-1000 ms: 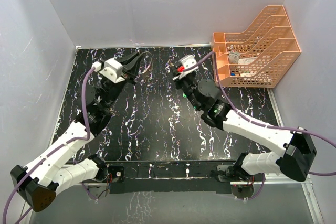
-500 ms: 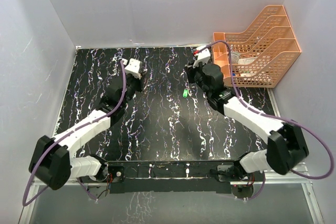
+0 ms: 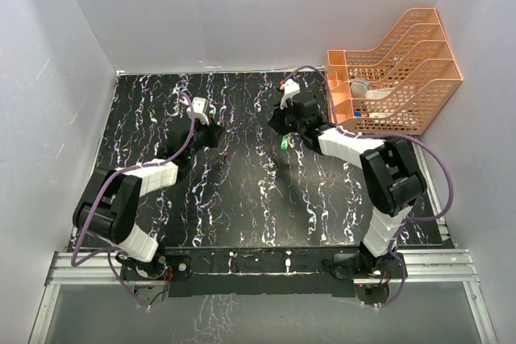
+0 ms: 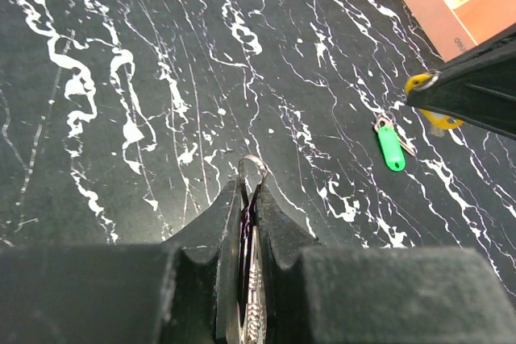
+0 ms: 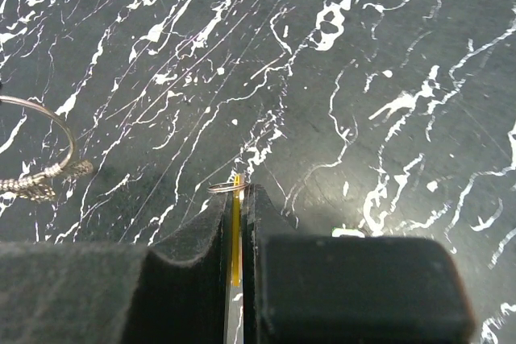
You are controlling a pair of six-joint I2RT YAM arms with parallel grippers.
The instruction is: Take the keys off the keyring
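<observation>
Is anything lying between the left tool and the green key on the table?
Nothing visible: only tabletop shows between the left tool and the green key. That tool is shut on the keyring, though. The right tool, shut on the yellow key, hangs just beyond.

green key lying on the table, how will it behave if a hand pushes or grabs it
The green key lies flat on the table, so it would probably slide rather than roll. It looks small and thin, so it is likely light and hard to pinch off the surface. Its head seems stiff, not floppy.
</observation>
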